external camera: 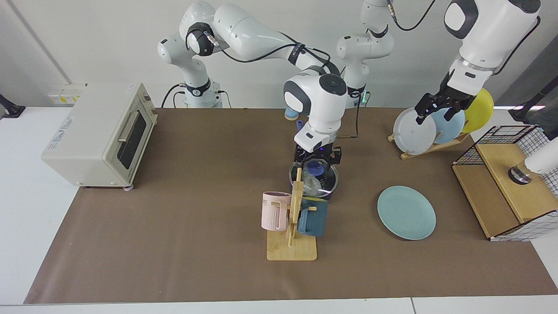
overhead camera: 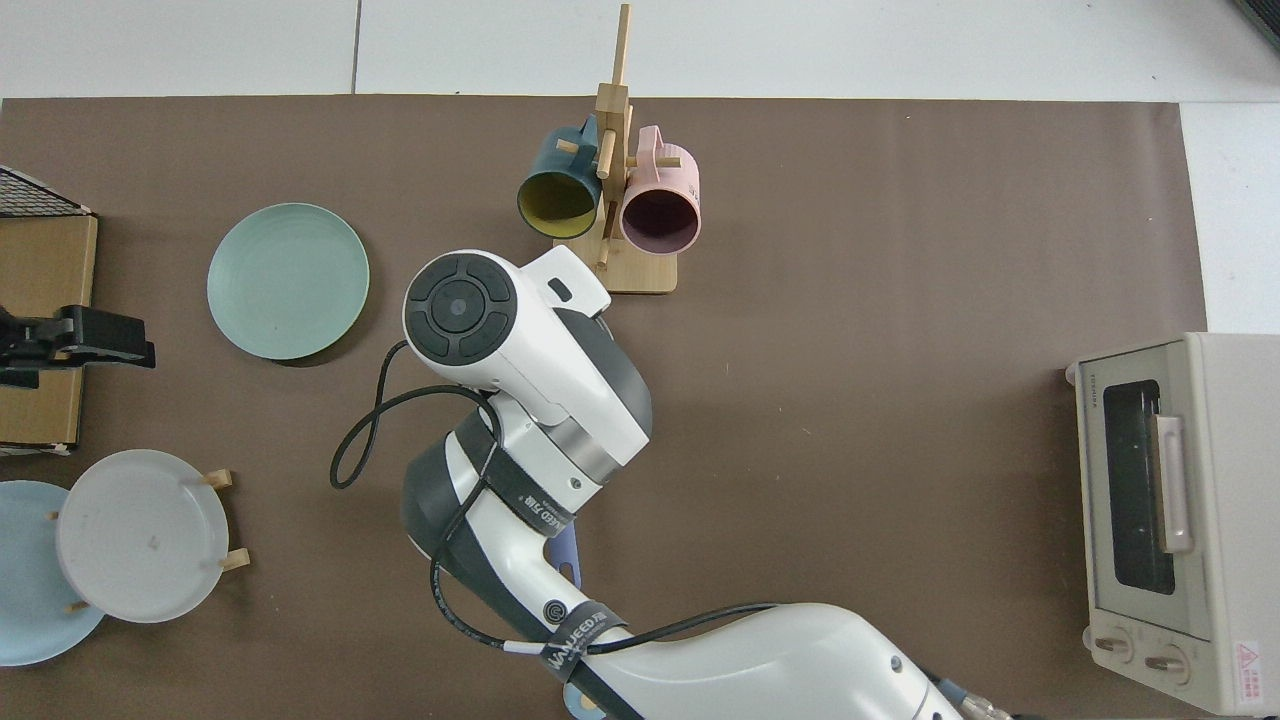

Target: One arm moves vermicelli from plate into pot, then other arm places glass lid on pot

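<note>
Facing view: right gripper (external camera: 317,158) spread just above blue knob of glass lid (external camera: 314,174) seated on pot (external camera: 330,191); vermicelli (external camera: 310,183) inside; plate (external camera: 406,212) bare; left gripper (external camera: 439,109) waited by rack, fingers open. Top view: right arm hid pot; plate (overhead camera: 288,281) apart.

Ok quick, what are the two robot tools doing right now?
Left tool: open, empty, waiting.
Right tool: over the round clear glass lid; opening.

Facing cam: high across the brown-covered bench (external camera: 174,244), looking toward 12 o'clock. Top cam: straight down, rotated 180°. Both share the wooden mug rack (external camera: 293,244) (overhead camera: 625,270).
</note>
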